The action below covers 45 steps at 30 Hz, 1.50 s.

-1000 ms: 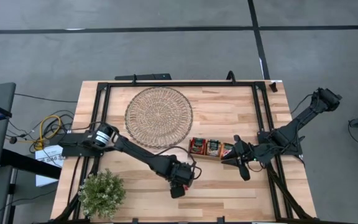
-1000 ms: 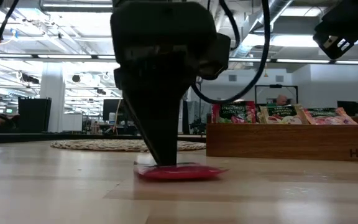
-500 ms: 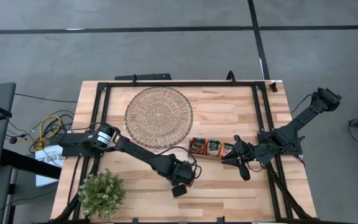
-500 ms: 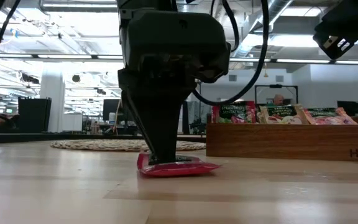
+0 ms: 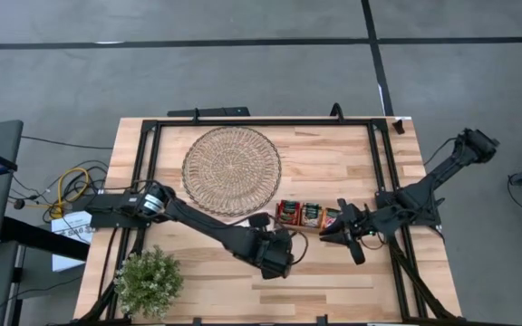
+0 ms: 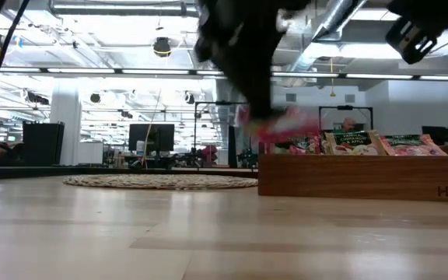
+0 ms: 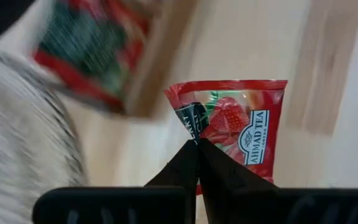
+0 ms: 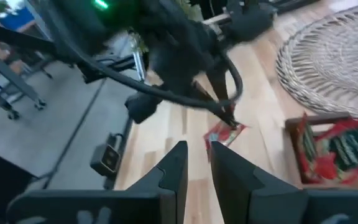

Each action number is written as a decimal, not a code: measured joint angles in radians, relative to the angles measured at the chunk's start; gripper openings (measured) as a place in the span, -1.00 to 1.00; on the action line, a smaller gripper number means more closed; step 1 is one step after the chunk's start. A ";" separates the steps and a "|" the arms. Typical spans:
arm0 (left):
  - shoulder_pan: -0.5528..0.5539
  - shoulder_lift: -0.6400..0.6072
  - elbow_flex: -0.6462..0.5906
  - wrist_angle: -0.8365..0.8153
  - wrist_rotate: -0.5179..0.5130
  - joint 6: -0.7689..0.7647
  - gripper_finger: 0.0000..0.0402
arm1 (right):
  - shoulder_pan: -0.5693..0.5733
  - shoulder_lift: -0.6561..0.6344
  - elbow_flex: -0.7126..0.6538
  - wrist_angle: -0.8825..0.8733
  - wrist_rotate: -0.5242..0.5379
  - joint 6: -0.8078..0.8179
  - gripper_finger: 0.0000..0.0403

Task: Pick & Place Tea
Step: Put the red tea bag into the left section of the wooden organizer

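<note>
Carrying red tea sachet point(image 7: 235, 127) — left claw point(image 7: 197, 142) pinched on its edge — wooden tray point(image 5: 309, 216) just beside, toward the right arm.

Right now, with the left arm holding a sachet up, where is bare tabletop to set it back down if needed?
Bare wood lies along the near edge, between the small green potted plant and the right arm's base, and beyond the narrow brown wooden tray, right of the round woven wicker mat. It is crowded at the tray, where the left gripper holds the red strawberry tea sachet and the right gripper waits.
</note>
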<state>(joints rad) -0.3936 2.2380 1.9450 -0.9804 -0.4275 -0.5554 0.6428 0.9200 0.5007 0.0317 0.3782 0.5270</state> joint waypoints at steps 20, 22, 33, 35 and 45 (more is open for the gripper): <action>-0.007 -0.005 0.167 0.014 -0.303 0.275 -1.00 | -0.247 0.216 0.000 0.239 -0.304 0.064 -0.10; -0.009 -0.005 0.167 0.016 -0.304 0.277 -1.00 | -0.269 0.229 0.000 0.240 -0.306 0.076 -0.06; -0.012 -0.006 0.167 0.018 -0.304 0.280 -1.00 | -0.337 0.266 0.001 0.311 -0.356 0.102 -0.09; -0.013 -0.006 0.167 0.018 -0.304 0.280 -1.00 | -0.343 0.266 0.001 0.313 -0.356 0.102 -0.13; -0.012 -0.006 0.168 0.027 -0.303 0.307 -1.00 | -0.344 0.266 0.001 0.314 -0.358 0.120 -0.56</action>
<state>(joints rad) -0.4057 2.2318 2.1128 -0.9534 -0.7308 -0.2485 0.2985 1.1858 0.5014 0.3458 0.0205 0.6475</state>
